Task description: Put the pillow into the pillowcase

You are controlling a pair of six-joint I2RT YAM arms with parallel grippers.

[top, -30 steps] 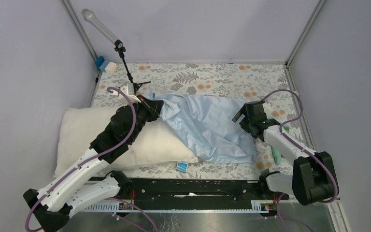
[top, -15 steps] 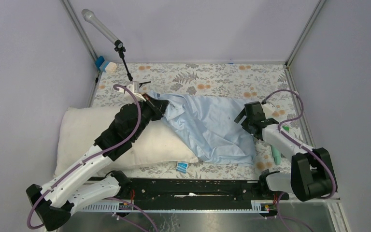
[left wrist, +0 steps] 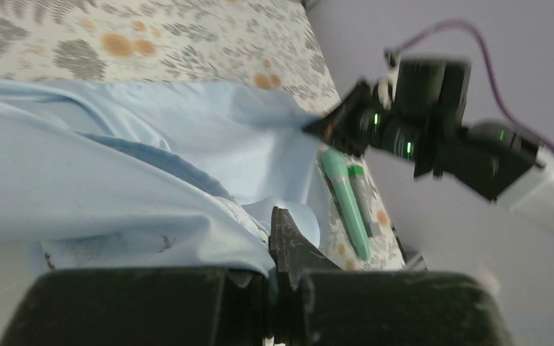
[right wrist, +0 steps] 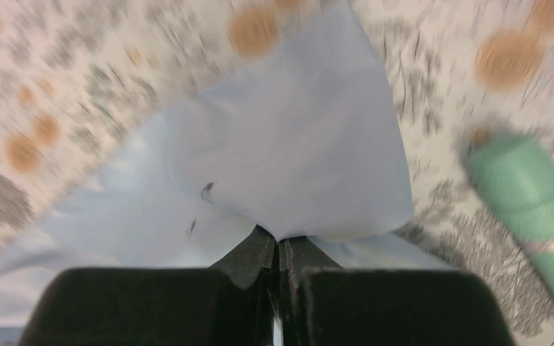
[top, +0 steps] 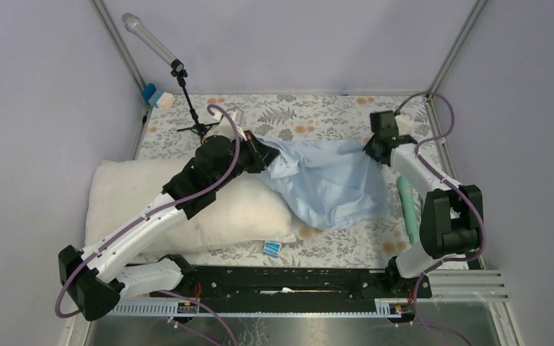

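The light-blue pillowcase (top: 324, 180) hangs stretched above the floral cloth between both arms. My left gripper (top: 262, 153) is shut on its left edge, and the blue fabric (left wrist: 115, 187) drapes over my left finger. My right gripper (top: 370, 147) is shut on the right corner, where the cloth (right wrist: 288, 158) bunches at the pinched fingertips (right wrist: 278, 245). The cream pillow (top: 137, 209) lies flat at the left under my left arm, with its right end close to the pillowcase's lower left edge.
A green cylindrical tool (top: 407, 205) lies on the tablecloth by the right arm. A microphone stand (top: 187, 101) rises at the back left beside a blue-white item (top: 155, 96). A small blue tag (top: 272, 249) lies near the front rail (top: 281, 277).
My right gripper moved back and up and closed on the pillowcase's right corner. My left arm moved the left edge toward the right.
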